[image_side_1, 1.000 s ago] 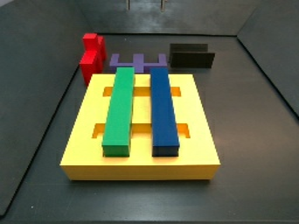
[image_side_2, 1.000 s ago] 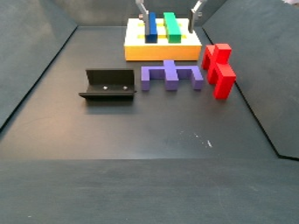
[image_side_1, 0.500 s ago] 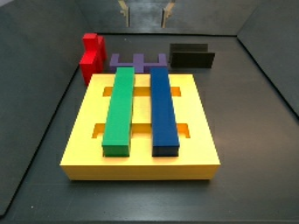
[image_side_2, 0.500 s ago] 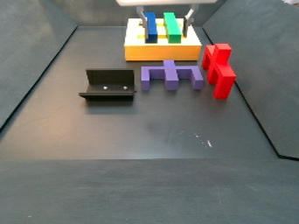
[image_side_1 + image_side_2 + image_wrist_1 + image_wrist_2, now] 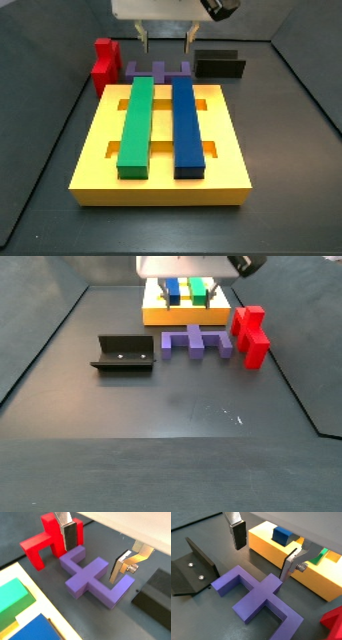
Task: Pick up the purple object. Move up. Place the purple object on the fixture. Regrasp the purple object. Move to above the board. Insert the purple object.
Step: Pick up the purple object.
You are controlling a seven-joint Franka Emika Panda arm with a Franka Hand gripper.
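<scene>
Above the purple object (image 5: 90, 574), in a wrist view, the gripper (image 5: 97, 552) hangs with its fingers wide apart, holding nothing. Beside it stands the red block (image 5: 50, 539). From a side view, the purple object (image 5: 197, 342) lies on the floor between the red block and the fixture (image 5: 124, 354).
</scene>
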